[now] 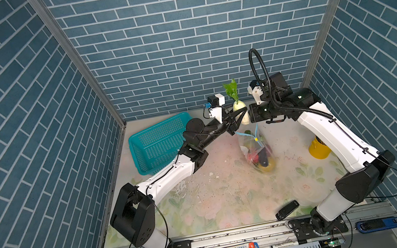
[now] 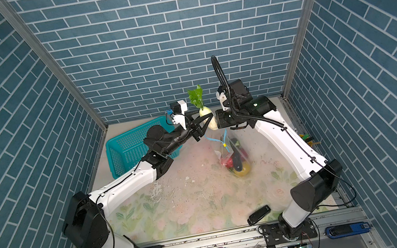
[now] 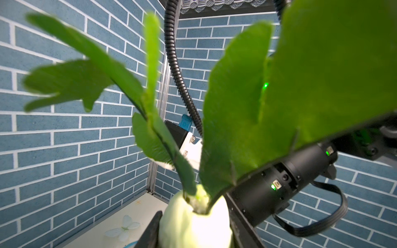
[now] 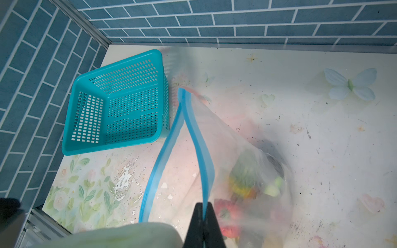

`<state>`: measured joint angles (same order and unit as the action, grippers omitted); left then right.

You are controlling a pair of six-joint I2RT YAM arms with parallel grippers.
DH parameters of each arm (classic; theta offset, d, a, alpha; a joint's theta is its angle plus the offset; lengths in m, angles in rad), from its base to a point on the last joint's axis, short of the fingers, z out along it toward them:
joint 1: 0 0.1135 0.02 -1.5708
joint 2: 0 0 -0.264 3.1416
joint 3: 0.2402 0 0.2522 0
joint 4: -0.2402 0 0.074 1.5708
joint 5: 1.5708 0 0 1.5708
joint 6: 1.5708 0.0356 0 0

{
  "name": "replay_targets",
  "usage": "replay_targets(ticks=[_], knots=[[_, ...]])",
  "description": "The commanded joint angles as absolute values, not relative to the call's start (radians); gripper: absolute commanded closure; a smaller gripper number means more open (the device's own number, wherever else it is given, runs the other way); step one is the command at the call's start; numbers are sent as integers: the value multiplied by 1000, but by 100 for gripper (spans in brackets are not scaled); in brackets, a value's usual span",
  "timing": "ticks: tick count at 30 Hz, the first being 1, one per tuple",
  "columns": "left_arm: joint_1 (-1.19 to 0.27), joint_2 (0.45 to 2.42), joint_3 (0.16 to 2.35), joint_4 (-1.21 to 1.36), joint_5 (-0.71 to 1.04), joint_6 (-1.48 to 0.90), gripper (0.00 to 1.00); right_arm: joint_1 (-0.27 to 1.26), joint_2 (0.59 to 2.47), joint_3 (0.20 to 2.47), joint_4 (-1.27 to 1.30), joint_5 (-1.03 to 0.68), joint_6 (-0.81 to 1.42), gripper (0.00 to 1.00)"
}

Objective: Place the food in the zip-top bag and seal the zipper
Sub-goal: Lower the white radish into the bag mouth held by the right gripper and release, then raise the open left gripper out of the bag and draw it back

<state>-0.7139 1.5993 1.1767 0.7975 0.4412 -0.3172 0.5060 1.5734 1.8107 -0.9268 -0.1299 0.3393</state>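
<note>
Only the dark tips of the right gripper (image 4: pixel 204 223) show at the edge of the right wrist view, pressed together on one lip of the zipper (image 4: pixel 200 154). Beside them the white radish (image 4: pixel 120 236) is cut off by the frame. Past the tips the zipper's two blue lips part into a narrow loop, so the mouth stands open. The zip-top bag (image 4: pixel 240 137) hangs down from that grip; whether its bottom rests on the table (image 4: pixel 300 120) cannot be told. Through the cloudy plastic the food (image 4: pixel 242 189) is a blur of red, yellow and green. In a top view a dark eggplant (image 1: pixel 264 158) and a yellow fruit (image 1: pixel 267 168) can be made out low in the bag, with the yellow slider (image 1: pixel 256 138) on the strip above them. In the left wrist view the green leaves (image 3: pixel 247 103) fill most of the frame and hide much of the right arm behind them. The left gripper (image 1: pixel 243 117) clasps the radish's body upright, a finger on either side, just beside the right gripper and close by the bag's open mouth. Both arms reach forward and bend inward, their wrists nearly meeting over the far middle of the table. Farther left, the teal basket (image 1: pixel 156 143) sits near the back corner.
</note>
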Motion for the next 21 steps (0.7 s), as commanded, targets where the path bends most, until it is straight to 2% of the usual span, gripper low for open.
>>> replay_targets(ticks=[1, 6, 12, 15, 19, 21], knots=[[-720, 1625, 1149, 808, 443, -290, 74, 502, 1525, 1801, -897, -155, 365, 100], [-722, 1676, 1159, 787, 462, -300, 73, 500, 1517, 1810, -901, -155, 364, 100], [-725, 1692, 1178, 705, 480, -273, 67, 499, 1511, 1803, -899, -151, 358, 100], [-726, 1683, 1189, 651, 493, -256, 54, 495, 1509, 1802, -898, -149, 354, 100], [-726, 1634, 1214, 531, 499, -208, 28, 487, 1507, 1804, -893, -152, 353, 100], [-727, 1581, 1239, 393, 482, -158, 22, 485, 1510, 1809, -893, -158, 352, 100]])
